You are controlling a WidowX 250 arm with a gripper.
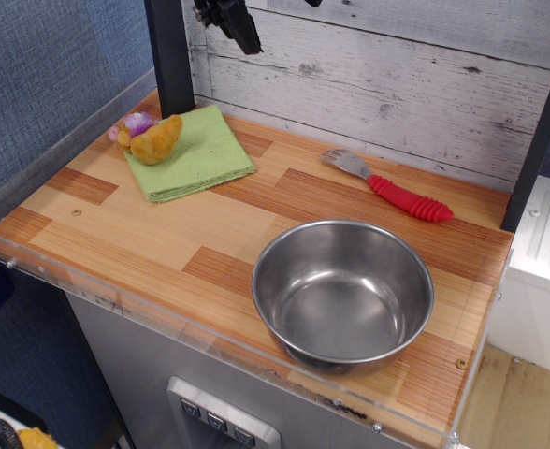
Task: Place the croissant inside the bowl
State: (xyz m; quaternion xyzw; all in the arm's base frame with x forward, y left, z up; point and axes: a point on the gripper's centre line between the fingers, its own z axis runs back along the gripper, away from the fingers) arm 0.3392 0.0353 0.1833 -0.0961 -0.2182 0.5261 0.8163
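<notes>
The croissant (153,138) is a small golden-brown toy pastry with a pinkish-purple bit at its left end. It lies at the back left of the wooden counter, on the left edge of a green folded cloth (195,152). The bowl (342,292) is a wide shiny steel bowl standing empty at the front right. My gripper (233,23) is a dark shape at the top of the frame, high above the cloth and to the right of the croissant. Its fingertips are partly cut off, so I cannot tell if it is open or shut. It holds nothing that I can see.
A fork with a red handle (392,188) lies at the back right, behind the bowl. A dark post (170,56) stands behind the croissant. A white plank wall (397,75) backs the counter, and a clear plastic rim (116,299) runs along its front and left edges.
</notes>
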